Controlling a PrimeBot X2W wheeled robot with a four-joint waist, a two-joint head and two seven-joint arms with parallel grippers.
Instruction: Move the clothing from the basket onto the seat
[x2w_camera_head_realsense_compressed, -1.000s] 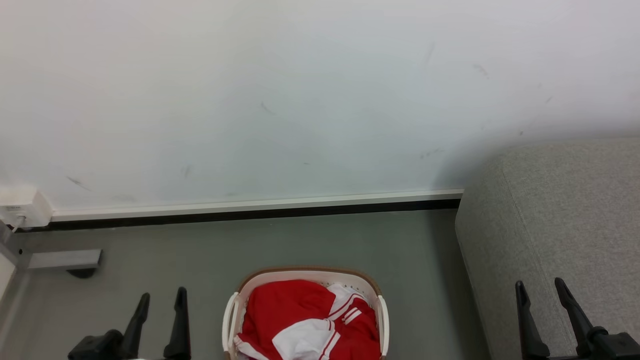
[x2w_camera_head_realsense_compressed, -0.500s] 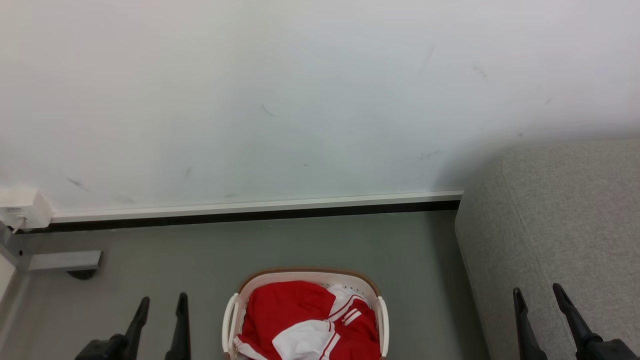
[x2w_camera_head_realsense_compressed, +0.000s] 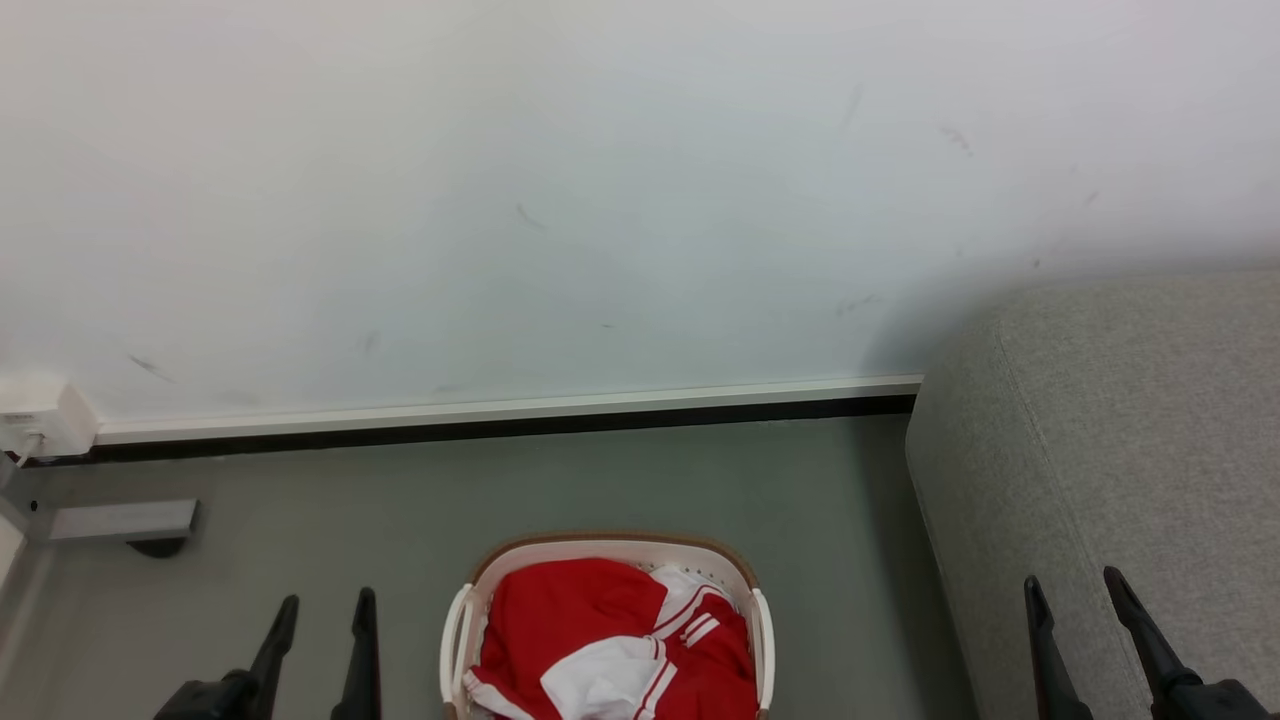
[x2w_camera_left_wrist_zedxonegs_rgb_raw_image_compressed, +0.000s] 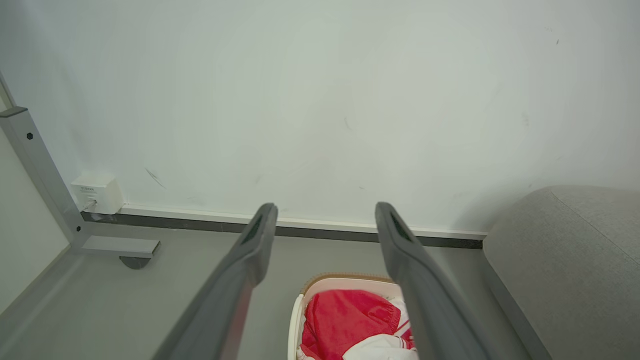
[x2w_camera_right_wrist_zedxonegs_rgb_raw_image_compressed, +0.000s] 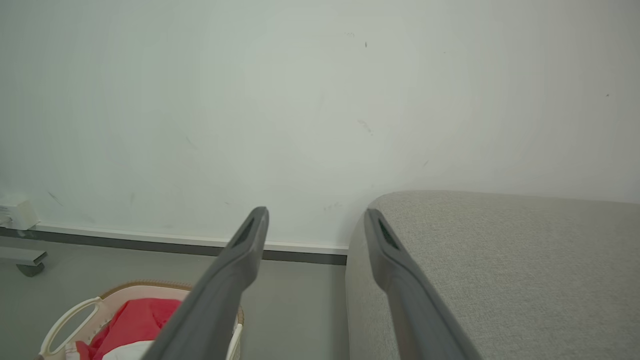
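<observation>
A scuffed white wall (x2w_camera_head_realsense_compressed: 600, 200) meets a grey floor (x2w_camera_head_realsense_compressed: 650, 480) along a pale skirting strip. On the floor sits the basket (x2w_camera_head_realsense_compressed: 610, 546), heaped with the clothing (x2w_camera_head_realsense_compressed: 580, 610), red with white panels. Its near end is cut off from view, so there may be more than one garment. The seat (x2w_camera_head_realsense_compressed: 1130, 420) stands near, to its right. The left gripper (x2w_camera_head_realsense_compressed: 328, 597) hangs left of the basket and the right gripper (x2w_camera_head_realsense_compressed: 1071, 578) in front of the seat's side, both with fingers spread wide, holding nothing.

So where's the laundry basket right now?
In the head view the basket sits on the grey floor at bottom centre, with the sofa to its right and red clothing inside.
</observation>
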